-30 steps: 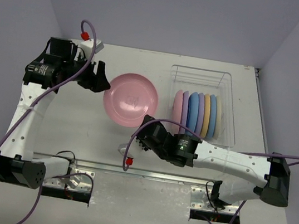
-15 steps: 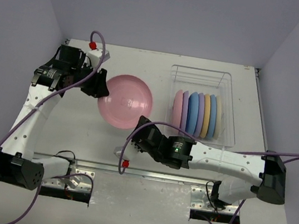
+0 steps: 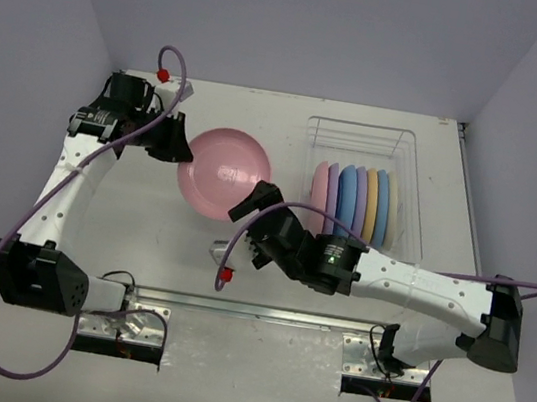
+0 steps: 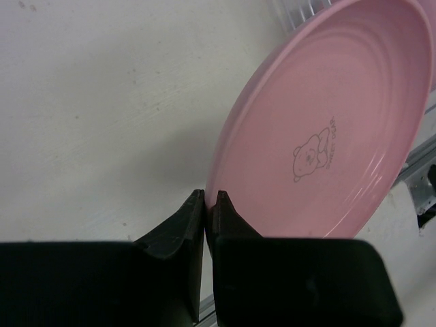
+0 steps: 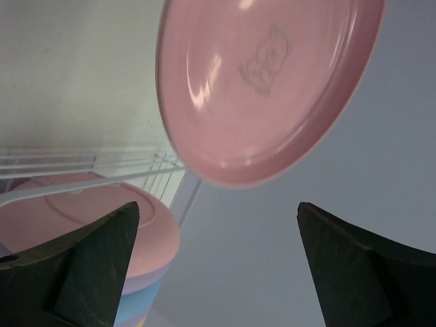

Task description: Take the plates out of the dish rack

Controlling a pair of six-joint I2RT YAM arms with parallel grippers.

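Observation:
A pink plate (image 3: 224,172) hangs tilted over the middle of the table, its face with a small bear print (image 4: 310,153). My left gripper (image 3: 174,142) is shut on the plate's left rim; in the left wrist view the gripper (image 4: 210,196) pinches that edge. My right gripper (image 3: 250,227) stands open just off the plate's near right edge, touching nothing. In the right wrist view the plate (image 5: 266,82) floats beyond that gripper (image 5: 218,206). The dish rack (image 3: 360,128) at the right holds several plates (image 3: 353,206) on edge: pink, lilac, blue, yellow, cream.
The rack's far half (image 3: 360,146) holds no plates. A metal rail (image 3: 262,311) runs along the table's near edge by the arm bases. Lilac walls close in the table on the left, right and back. Purple cables loop off both arms.
My left gripper moved in and shut on the pink plate's left rim. My right gripper let go of the plate, opened wide and drew back a little. The plate shifted slightly.

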